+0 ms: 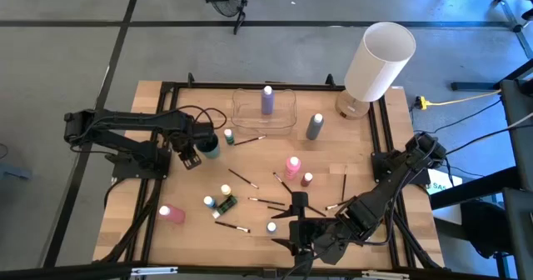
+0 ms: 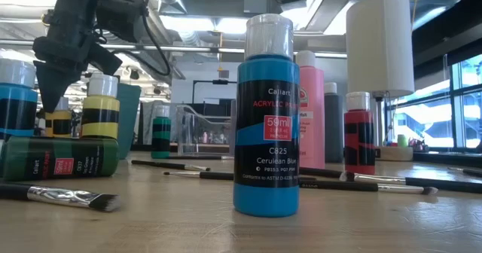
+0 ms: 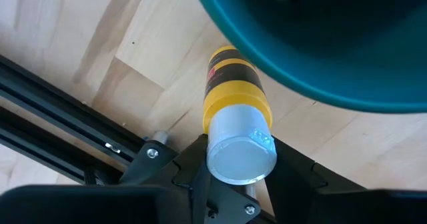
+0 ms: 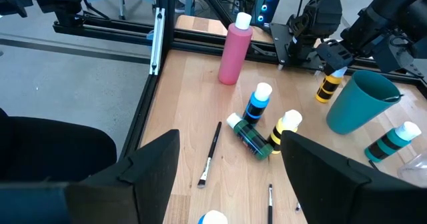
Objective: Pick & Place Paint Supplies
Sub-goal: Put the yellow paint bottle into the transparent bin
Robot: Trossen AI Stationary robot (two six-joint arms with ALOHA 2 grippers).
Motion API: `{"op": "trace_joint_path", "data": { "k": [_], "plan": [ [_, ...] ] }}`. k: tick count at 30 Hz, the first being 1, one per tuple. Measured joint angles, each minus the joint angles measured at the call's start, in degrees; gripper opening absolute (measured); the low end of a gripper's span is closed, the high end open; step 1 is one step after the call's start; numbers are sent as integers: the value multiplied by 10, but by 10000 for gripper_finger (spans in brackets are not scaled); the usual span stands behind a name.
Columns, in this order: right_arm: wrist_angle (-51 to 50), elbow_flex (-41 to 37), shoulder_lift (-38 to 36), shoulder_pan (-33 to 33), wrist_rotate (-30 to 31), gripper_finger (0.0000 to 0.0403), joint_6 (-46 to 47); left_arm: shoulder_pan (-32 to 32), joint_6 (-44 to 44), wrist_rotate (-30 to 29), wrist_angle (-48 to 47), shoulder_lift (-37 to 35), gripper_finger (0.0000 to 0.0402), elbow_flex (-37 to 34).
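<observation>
The left gripper [image 3: 233, 184] has its jaws clamped on a small yellow bottle [image 3: 235, 97] by its smooth white cap, long axis pointing down at the wooden worktop [image 1: 333, 159], right beside the glossy teal cup [image 4: 357, 104]. Over on the right, the right gripper [image 4: 230, 164] hangs with its jaws spread and empty.

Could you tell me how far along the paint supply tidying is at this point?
Done: only a purple bottle stands in the clear bin. In hand: the left gripper holds a yellow bottle beside the teal cup. Left: most bottles and brushes lie scattered; the right gripper waits open.
</observation>
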Motion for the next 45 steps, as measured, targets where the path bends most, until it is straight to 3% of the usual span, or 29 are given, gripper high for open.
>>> {"op": "trace_joint_path", "data": {
  "k": [22, 45],
  "plan": [
    [0, 0, 0, 0, 0, 264, 0, -2, -8, 43, -15, 0, 112, -1],
    [0, 0, 0, 0, 0, 263, 2, -2, -6, 25, 1, 1, 115, 27]
  ]
}}
